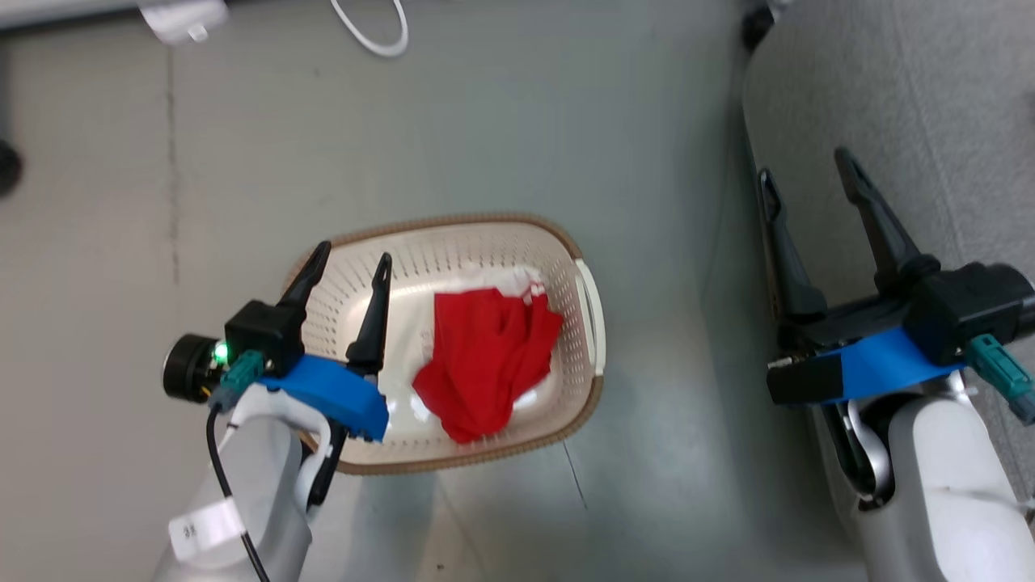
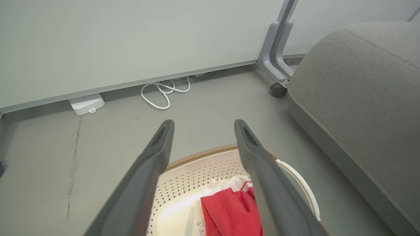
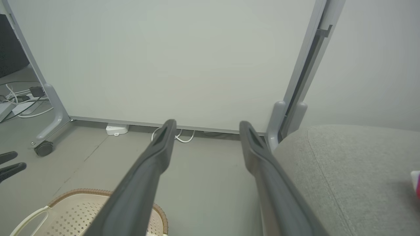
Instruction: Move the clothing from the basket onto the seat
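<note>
Head view: my left hand (image 1: 354,251) hangs wide open and empty over the basket (image 1: 477,246) — the red clothing (image 1: 485,364) lies inside. My right hand (image 1: 803,163), open, holds nothing above the seat (image 1: 930,97).

The clothing (image 1: 485,364) lies in the basket (image 1: 469,255) on the floor (image 1: 647,162) — the seat (image 1: 930,97) stands to its right.

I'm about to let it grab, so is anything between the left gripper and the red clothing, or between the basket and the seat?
Nothing visible. The open left gripper hangs over the left side of the basket, the red clothing lies uncovered beside it, and just grey floor separates the basket from the seat.
</note>
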Controlling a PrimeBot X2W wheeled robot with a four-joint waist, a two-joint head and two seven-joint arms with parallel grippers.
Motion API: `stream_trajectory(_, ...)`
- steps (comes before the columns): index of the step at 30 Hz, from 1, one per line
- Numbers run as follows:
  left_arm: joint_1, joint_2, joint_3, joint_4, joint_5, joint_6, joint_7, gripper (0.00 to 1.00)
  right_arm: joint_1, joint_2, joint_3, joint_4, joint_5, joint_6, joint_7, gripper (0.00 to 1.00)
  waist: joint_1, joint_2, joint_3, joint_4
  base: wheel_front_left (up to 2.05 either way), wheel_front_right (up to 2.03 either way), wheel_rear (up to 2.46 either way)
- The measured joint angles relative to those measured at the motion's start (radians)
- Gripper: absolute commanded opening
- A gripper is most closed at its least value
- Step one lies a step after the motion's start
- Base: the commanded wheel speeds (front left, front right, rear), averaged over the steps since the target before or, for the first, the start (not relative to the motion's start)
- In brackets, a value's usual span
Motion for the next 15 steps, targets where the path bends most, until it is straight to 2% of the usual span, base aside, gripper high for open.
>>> stream_trajectory(7,-0.166,0.026,-0.083,0.201,-0.026,0.000,0.005,1.00,-0.088,0.000,0.044,-0.002,0.012,0.000,-0.030,1.00,0.0000,0.0000,0.180,-0.054,0.00,0.00,0.00)
stream_trajectory(15,-0.299,0.035,-0.161,0.369,-0.086,0.000,0.034,1.00,-0.143,0.000,0.103,0.012,0.048,0.000,-0.061,1.00,-0.0001,0.0000,0.333,-0.123,0.00,0.00,0.00)
